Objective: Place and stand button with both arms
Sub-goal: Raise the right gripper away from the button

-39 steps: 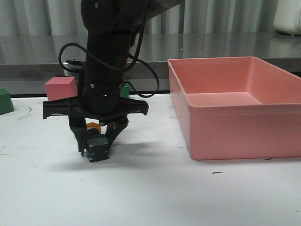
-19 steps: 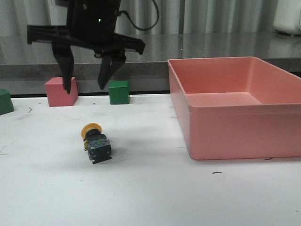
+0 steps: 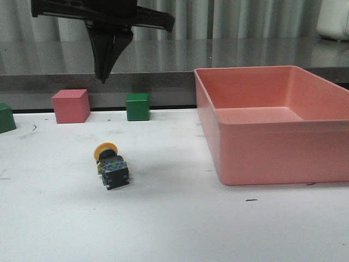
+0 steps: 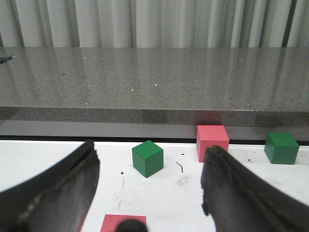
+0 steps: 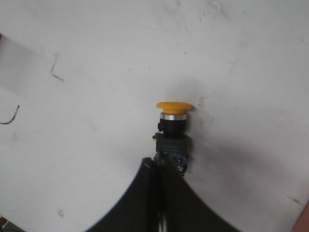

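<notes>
The button [image 3: 110,165] lies on its side on the white table [image 3: 180,229], with its yellow cap toward the back and its black base toward the front. My right gripper [image 3: 102,76] hangs high above it, fingers pressed together and empty. In the right wrist view the button [image 5: 173,130] lies just beyond the shut fingertips [image 5: 159,163], apart from them. My left gripper [image 4: 150,149] is open and empty, high over the table. It does not show in the front view.
A large pink bin [image 3: 327,158] stands at the right. A red cube [image 3: 71,105] and a green cube [image 3: 138,106] sit at the back, and another green cube [image 3: 5,117] at the far left edge. The left wrist view shows a further red cube [image 4: 123,221] under the gripper.
The right gripper held the button at the table, then opened, let it go and rose. It has now shut its fingers. The button stays lying on its side.
</notes>
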Tool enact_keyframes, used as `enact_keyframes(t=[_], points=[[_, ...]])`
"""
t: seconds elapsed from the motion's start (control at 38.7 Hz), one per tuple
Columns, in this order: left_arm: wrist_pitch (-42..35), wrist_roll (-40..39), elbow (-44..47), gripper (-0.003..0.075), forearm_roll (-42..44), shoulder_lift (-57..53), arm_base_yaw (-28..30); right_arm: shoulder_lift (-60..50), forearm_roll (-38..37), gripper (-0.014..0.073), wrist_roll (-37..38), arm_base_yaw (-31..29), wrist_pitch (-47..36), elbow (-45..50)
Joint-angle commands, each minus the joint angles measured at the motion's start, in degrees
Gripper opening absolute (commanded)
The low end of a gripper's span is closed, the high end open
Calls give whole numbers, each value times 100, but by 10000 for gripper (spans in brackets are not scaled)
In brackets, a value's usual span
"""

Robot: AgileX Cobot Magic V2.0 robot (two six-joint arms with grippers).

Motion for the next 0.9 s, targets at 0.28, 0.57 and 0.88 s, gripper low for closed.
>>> enact_keyframes(t=[0.28, 0.57, 0.88], points=[[-426, 7, -210, 438, 5, 67, -34, -1376, -98, -63, -608, -1006, 552, 627], [-426, 7, -210, 438, 5, 67, -34, -2774, -107, -63, -659, -2121, -171, 2966], [-426, 7, -210, 438, 5, 67, -34, -4508, -239, -63, -966, -3504, -1493, 5490]])
